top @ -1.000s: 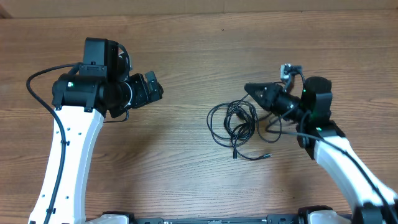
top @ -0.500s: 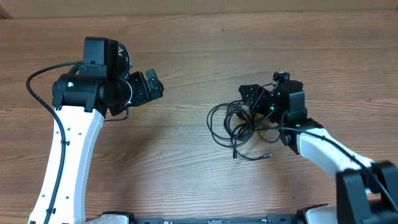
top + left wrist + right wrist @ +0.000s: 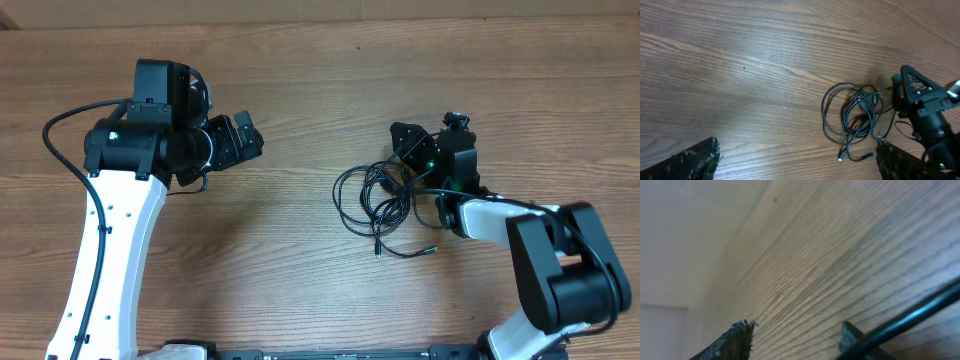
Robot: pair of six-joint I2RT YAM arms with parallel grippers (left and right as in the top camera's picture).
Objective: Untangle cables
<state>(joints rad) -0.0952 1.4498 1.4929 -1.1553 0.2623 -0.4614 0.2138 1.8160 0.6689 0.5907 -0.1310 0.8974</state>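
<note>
we see the cables (image 3: 375,197) just left of our half-open right gripper (image 3: 405,152), well apart from the wide-open left gripper (image 3: 243,138).

No lettering, label, brand mark, number or sign can be read anywhere in these views. That holds for the cables (image 3: 383,192), the wooden table (image 3: 300,90) beneath them, the left arm (image 3: 125,215) and the right arm (image 3: 495,215) at either side of them.
</note>
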